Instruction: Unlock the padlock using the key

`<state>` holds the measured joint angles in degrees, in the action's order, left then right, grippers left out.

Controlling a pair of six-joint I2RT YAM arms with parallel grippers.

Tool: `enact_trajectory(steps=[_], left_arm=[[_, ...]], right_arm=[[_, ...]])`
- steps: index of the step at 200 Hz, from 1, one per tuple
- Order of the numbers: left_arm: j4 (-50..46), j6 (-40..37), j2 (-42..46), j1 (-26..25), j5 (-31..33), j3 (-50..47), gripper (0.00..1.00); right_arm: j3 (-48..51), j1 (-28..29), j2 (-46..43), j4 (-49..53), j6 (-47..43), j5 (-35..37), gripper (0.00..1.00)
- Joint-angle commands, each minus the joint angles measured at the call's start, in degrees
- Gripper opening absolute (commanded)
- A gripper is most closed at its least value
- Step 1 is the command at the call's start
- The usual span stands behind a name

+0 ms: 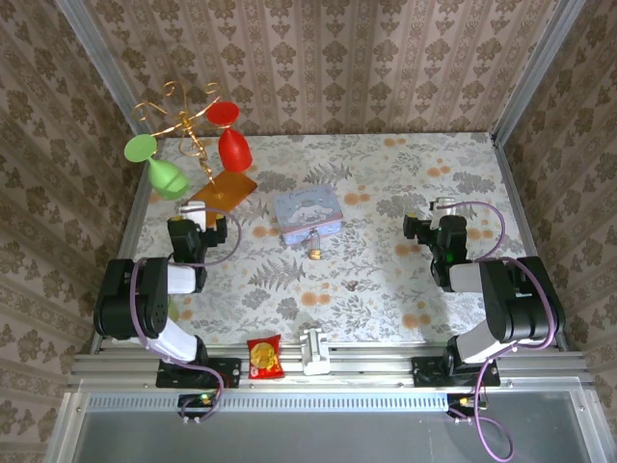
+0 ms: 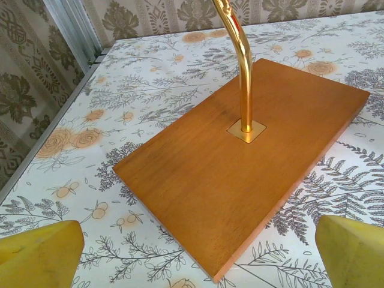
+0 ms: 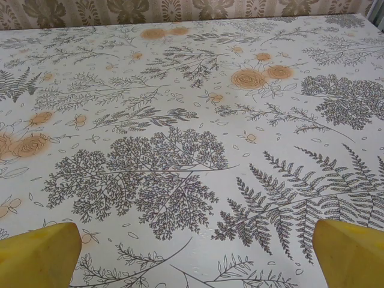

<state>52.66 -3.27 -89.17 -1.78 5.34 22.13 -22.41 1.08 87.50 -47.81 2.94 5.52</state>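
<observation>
On a floral desk (image 1: pixel 386 280), a tiny brass-gold padlock (image 1: pixel 315 253) is seen; left gripper (image 2: pixel 197 228) and right gripper (image 3: pixel 195 228) are held wide open, empty.

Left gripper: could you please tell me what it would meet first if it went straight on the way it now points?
The left gripper would probably meet the wooden base first, lying just ahead of its open jaws; the gold post stands farther on.

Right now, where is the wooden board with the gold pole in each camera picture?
Top view: wooden board, upper left, just below the red glass.
Left wrist: wooden board across the middle, gold pole rising from it.
Right wrist: flowered tablecloth.
Shared landmark: that tablecloth.
</observation>
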Motion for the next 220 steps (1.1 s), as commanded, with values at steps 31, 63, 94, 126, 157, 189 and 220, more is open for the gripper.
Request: enact_trajectory(steps=[31,63,94,126,157,189,220], left_arm=[[0.4,-0.4,-0.1,0.3,-1.7,0.1,1.00],[0.4,-0.4,-0.1,0.2,-1.7,0.2,1.00],[0.3,-0.4,-0.1,0.3,-1.7,0.1,1.00],[0.4,-0.4,-0.1,0.2,-1.7,0.1,1.00],[0.4,-0.4,-0.1,0.2,-1.8,0.1,1.00],[0.8,-1.2,0.0,0.1,-3.6,-0.1,1.00],[-0.2,-0.1,0.0,1.5,-5.8,0.4,1.00]], right_arm=[[-1.1,0.3,0.1,-0.8,-1.0,-0.4,1.00],[-1.1,0.3,0.1,-0.8,-1.0,-0.5,1.00],[-1.0,0.3,0.1,-0.8,-1.0,-0.4,1.00],[-1.1,0.3,0.1,-0.8,-1.0,-0.4,1.00],[-1.0,0.3,0.1,-0.8,-1.0,-0.5,1.00],[-1.0,0.2,0.1,-0.7,-0.9,-0.4,1.00],[-1.1,0.3,0.1,-0.8,-0.9,-0.6,1.00]])
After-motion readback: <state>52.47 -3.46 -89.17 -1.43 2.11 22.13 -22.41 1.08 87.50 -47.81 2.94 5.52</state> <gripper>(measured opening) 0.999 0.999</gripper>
